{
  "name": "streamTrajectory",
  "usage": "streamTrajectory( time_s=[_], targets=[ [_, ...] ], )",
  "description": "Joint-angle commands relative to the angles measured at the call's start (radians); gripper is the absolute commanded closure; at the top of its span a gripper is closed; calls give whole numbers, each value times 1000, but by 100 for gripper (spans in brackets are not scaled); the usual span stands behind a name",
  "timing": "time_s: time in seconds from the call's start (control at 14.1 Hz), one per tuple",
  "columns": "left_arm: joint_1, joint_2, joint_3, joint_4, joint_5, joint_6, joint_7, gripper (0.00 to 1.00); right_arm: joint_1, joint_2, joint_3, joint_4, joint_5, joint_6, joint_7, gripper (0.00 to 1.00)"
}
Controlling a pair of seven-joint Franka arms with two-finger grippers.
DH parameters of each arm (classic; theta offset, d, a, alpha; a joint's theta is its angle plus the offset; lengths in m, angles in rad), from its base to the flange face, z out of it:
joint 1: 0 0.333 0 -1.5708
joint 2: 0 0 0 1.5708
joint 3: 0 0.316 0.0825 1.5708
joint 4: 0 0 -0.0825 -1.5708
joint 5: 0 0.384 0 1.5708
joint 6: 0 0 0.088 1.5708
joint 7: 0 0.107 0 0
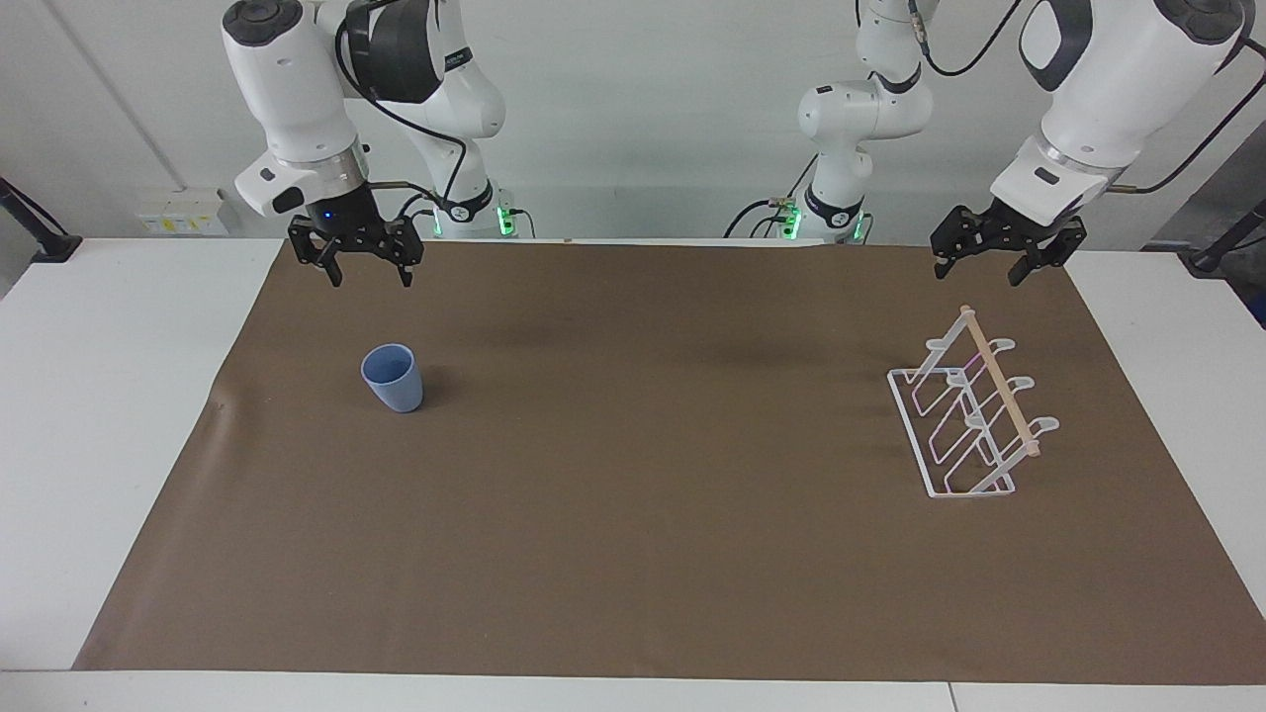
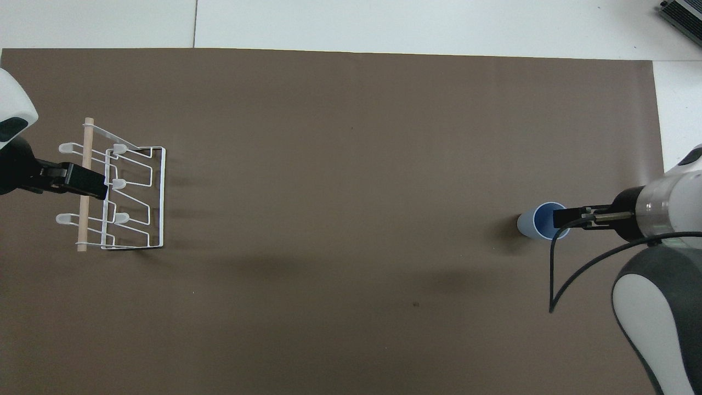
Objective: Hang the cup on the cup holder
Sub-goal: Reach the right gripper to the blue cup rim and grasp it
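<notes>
The cup (image 1: 393, 378), light blue and upright with its mouth up, stands on the brown mat toward the right arm's end. My right gripper (image 1: 369, 281) hangs open in the air above the mat, clear of the cup. From above, the right gripper (image 2: 565, 217) overlaps the rim of the cup (image 2: 537, 221). The cup holder (image 1: 1004, 398), a white wire rack with a wooden dowel, stands at the left arm's end. My left gripper (image 1: 976, 275) waits open in the air; in the overhead view the left gripper (image 2: 90, 186) lies over the dowel of the cup holder (image 2: 83, 233).
A brown mat (image 1: 633, 514) covers most of the white table (image 1: 109, 396). A black cable (image 2: 554, 285) loops down from the right wrist. A grey device (image 2: 683, 15) sits at the table corner farthest from the robots, at the right arm's end.
</notes>
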Motion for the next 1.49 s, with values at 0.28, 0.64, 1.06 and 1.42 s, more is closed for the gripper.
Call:
streamTrajectory(
  time_s=[0.28, 0.64, 1.06, 1.42],
  targets=[
    [12, -21, -8, -20, 18, -6, 7, 0, 51, 99, 1, -113, 29, 210, -22, 0],
    [12, -21, -8, -20, 18, -6, 7, 0, 39, 184, -2, -135, 12, 296, -95, 0],
    [12, -20, -8, -20, 18, -6, 7, 0, 39, 225, -2, -204, 11, 425, -88, 0],
    [12, -21, -8, -20, 18, -6, 7, 0, 37, 228, -2, -219, 11, 428, -82, 33]
  ],
)
